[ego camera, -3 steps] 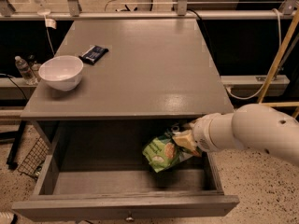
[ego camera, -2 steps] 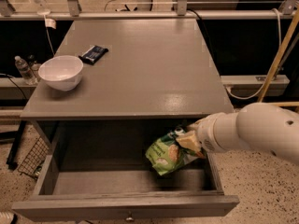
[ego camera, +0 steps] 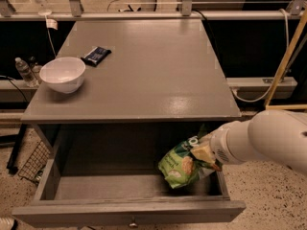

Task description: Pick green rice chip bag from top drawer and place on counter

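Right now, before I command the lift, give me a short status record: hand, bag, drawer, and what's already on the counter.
hand: hand at the right side of the open drawer, below counter level, closed on the bag's upper part
bag: green rice chip bag tilted, hanging from the hand inside the drawer
drawer: top drawer pulled open, nothing else visible in it
counter: counter does not hold the bag yet
on counter: white bowl at left edge; dark flat packet just behind it

I count one counter [ego camera: 158, 75], one top drawer [ego camera: 129, 209], one white bowl [ego camera: 62, 74], one dark packet [ego camera: 96, 55], one green rice chip bag [ego camera: 177, 169], and one gripper [ego camera: 204, 154] clamping it near right.
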